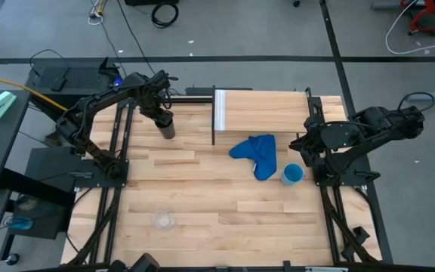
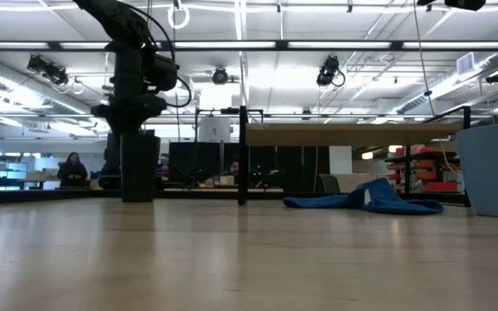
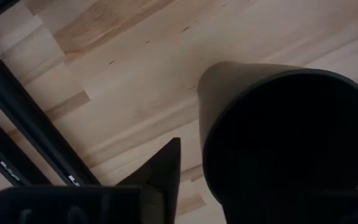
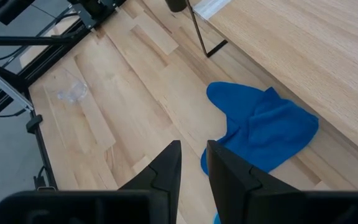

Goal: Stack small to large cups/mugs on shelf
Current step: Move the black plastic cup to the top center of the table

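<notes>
The tall black tumbler (image 1: 167, 127) stands upright on the pale wooden plank desk (image 1: 202, 204), a clear gap to the left of the white left end of the low pale-wood shelf with thin black metal legs (image 1: 278, 109). The left gripper (image 1: 162, 117) is directly above the tumbler; in the left wrist view one dark finger (image 3: 163, 171) shows just outside the tumbler's rim (image 3: 291, 143), the other is hidden, and I cannot tell whether the fingers are clamped on it.

The crumpled blue cloth (image 1: 257, 154) lies on the desk against the shelf's long side. The shorter bright blue cup (image 1: 292, 174) stands upright just beyond the cloth from the shelf, near the right arm's base. The small clear glass (image 1: 163, 220) stands well apart from the shelf, toward the desk's near edge.

The right gripper (image 1: 302, 142) hangs beside the shelf's corner, above the cloth's edge; its fingers (image 4: 166, 168) stand slightly apart, holding nothing.
</notes>
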Controlling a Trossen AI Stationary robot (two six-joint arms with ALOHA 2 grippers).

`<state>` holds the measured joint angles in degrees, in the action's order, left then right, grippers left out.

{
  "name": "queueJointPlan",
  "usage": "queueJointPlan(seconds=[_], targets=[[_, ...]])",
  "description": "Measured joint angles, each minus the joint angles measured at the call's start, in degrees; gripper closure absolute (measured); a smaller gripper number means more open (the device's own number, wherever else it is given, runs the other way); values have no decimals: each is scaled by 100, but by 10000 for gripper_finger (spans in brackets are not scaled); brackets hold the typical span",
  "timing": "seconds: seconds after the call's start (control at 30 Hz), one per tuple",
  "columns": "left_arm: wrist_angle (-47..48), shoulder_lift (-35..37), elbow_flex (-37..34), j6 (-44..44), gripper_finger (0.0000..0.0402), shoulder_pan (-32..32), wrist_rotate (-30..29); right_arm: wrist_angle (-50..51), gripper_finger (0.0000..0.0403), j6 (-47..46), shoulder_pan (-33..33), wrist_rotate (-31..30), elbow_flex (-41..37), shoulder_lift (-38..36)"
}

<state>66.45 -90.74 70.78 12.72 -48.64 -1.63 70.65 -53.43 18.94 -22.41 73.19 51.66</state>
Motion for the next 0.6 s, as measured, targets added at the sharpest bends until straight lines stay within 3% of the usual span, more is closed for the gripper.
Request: queueJointPlan(seconds=[0.27,0.43,0.6], targets=[[8,0,2,61,389,2,149,-2,318,0,0,0,0,0],[151,48,67,75,383,69,581,0,318,0,0,0,0,0],[985,48,707,10,392,411,638,0,318,0,-2,0,0,-2]])
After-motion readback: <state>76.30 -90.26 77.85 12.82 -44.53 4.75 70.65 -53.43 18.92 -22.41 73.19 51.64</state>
